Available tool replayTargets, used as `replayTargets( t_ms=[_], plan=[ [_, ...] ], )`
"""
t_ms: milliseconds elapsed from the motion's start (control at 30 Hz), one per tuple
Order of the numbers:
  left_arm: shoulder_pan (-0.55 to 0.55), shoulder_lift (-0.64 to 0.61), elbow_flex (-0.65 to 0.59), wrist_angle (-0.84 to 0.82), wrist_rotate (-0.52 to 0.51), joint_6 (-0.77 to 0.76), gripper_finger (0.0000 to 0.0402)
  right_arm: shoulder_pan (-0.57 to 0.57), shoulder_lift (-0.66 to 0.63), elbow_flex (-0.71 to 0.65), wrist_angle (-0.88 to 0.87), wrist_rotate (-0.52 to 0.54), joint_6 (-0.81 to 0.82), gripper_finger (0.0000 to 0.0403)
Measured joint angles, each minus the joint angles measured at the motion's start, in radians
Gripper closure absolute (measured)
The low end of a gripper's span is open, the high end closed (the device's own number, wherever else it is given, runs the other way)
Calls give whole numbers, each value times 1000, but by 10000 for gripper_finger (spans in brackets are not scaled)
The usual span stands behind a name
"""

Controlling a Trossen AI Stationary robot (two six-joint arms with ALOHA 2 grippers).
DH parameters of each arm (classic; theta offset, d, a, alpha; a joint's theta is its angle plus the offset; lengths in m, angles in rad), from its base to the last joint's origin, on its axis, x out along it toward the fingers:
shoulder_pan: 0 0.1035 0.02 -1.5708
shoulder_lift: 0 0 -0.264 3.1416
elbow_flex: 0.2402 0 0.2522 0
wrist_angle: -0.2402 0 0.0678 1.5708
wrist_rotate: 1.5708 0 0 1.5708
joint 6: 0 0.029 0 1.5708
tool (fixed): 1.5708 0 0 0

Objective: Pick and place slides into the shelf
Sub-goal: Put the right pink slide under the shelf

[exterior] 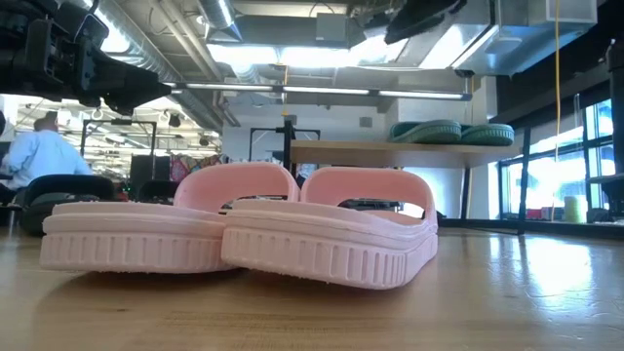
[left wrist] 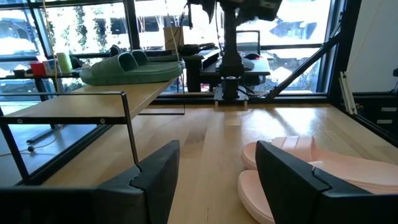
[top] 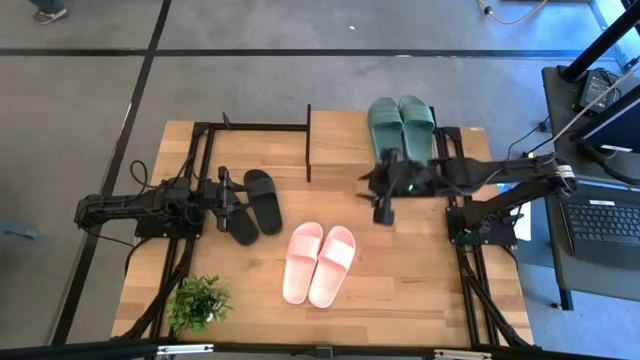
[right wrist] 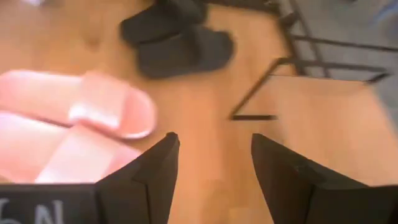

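Pink slides (top: pixel 319 263) near open right gripper (top: pixel 381 212), prob. apart.

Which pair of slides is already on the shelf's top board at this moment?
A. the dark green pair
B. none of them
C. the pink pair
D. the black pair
A: the dark green slides sit side by side on the shelf's top board, while the pink pair and the black pair lie on the table.
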Motion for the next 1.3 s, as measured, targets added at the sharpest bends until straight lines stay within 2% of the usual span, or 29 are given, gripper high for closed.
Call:
replayTargets(
  t_ms=[233, 400, 567, 767, 933, 1100, 1300],
  plan=[
    [0, 0, 0, 0, 0, -2, 198, 192, 202, 0, 66, 10, 60, 201],
    [0, 0, 0, 0, 0, -3, 198, 300, 315, 0, 115, 112, 189, 201],
    [0, 0, 0, 0, 0, -4, 198, 371, 395, 3, 141, 126, 305, 201],
    [0, 0, 0, 0, 0, -4, 198, 420, 510, 110, 129, 126, 357, 201],
    [0, 0, 0, 0, 0, -4, 198, 437, 631, 242, -38, 191, 371, 201],
    [0, 0, 0, 0, 0, -8, 198, 432, 742, 352, -205, 247, 457, 201],
    [0, 0, 0, 0, 3, -10, 198, 433, 801, 395, -225, 250, 494, 201]
  ],
)
